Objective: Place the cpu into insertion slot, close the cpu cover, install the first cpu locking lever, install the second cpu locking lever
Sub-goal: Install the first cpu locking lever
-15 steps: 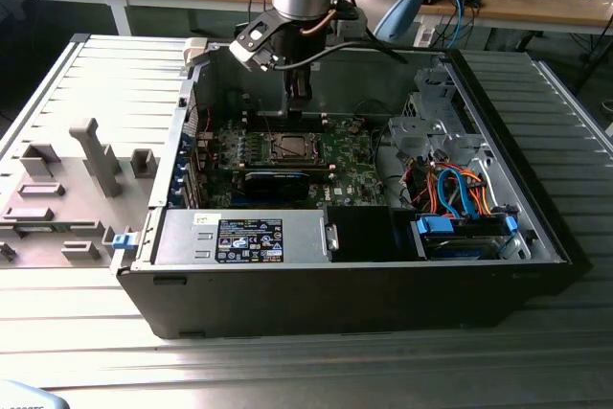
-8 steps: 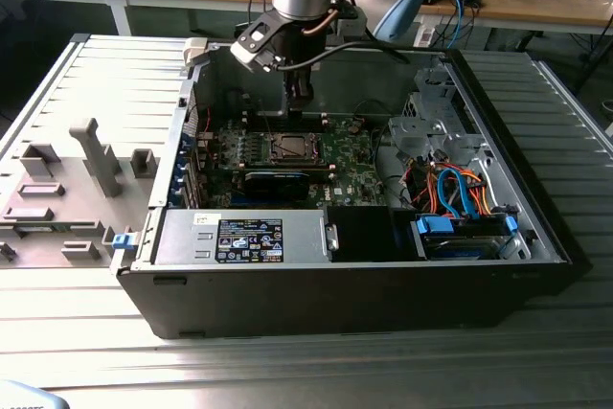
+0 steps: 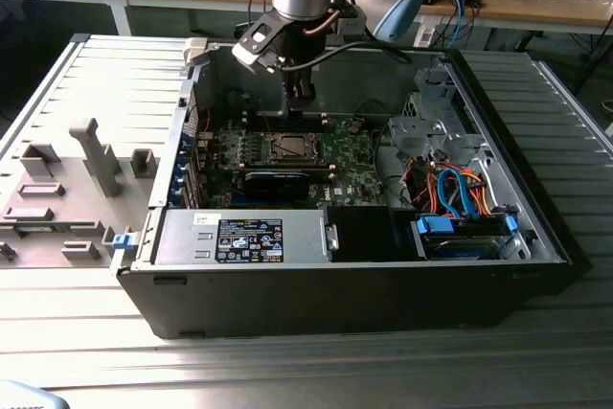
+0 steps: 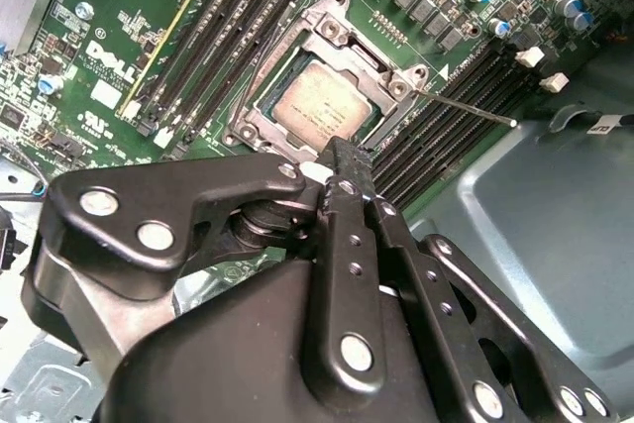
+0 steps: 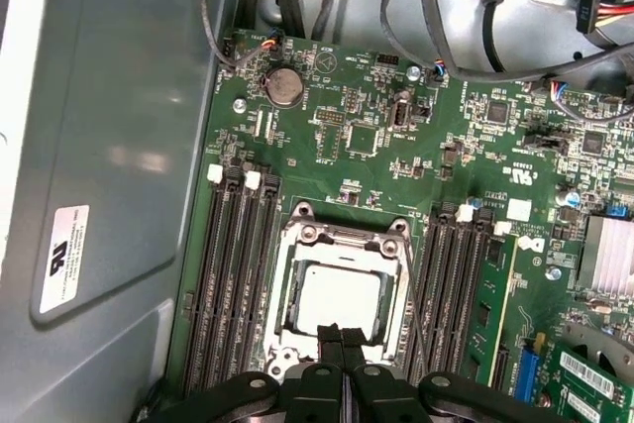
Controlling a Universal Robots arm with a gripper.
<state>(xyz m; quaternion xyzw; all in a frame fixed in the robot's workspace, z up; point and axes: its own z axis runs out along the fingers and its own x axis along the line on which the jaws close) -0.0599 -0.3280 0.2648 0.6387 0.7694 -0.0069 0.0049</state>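
One cpu point(image 5: 337, 296), one cpu cover point(image 5: 347, 241)

The silver-grey cpu point(image 5: 337, 299) lies flat in its socket point(image 5: 297, 344), the silvery cover point(image 5: 342, 238) lying flat around it, one thin lever point(image 4: 466, 106) sticking out alongside.

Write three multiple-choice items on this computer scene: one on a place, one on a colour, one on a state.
1. The cpu lies:
A) on a table outside the case
B) on the motherboard, under the cpu cover
C) on the drive cage

2. The motherboard is:
A) green
B) red
C) white

3. The gripper is:
A) open wide
B) shut on a cable
C) shut, holding nothing

Answers:
1. B: the cover frames the chip in both wrist views.
2. A: the board around the chip is green.
3. C: the fingertips meet with no gap in the first wrist view.
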